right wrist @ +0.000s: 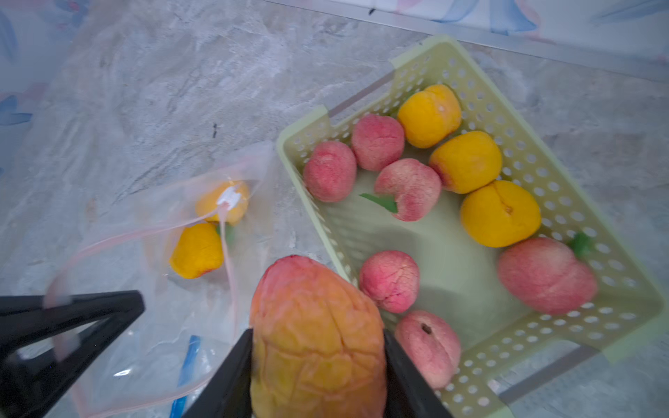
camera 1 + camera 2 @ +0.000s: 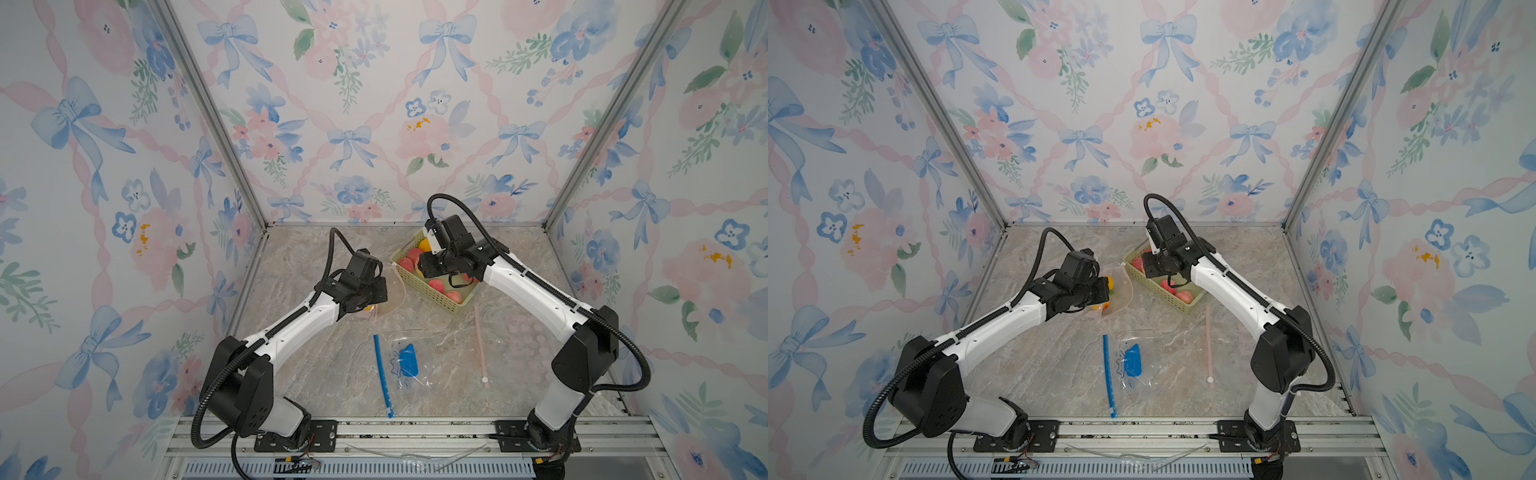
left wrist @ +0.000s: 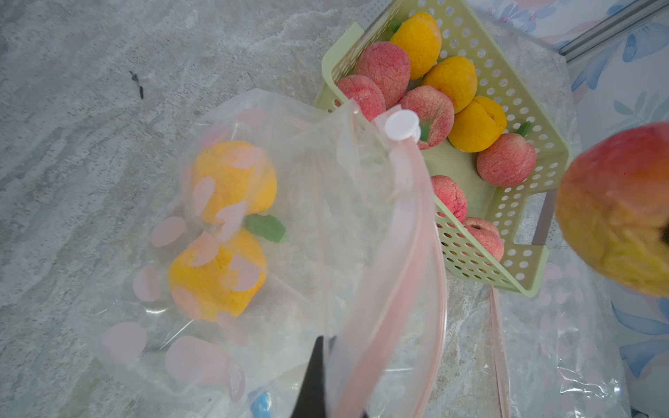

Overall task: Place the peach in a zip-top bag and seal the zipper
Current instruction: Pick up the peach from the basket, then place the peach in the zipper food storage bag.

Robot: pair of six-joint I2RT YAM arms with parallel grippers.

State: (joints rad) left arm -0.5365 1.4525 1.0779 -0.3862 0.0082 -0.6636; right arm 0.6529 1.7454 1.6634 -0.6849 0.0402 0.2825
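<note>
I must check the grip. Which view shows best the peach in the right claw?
The right wrist view: the peach sits large between the fingers of the right claw. The left wrist view crops it at the edge. In both top views the arm covers it.

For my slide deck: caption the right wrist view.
Right tool grips an orange-red peach beside the green basket and open bag.

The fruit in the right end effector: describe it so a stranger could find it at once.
Find the pale green perforated basket on the marble table. Beside its rim the right end effector grips one fruit: elongated, wrinkled, red shading to orange, unlike the pink ones and yellow ones.
</note>
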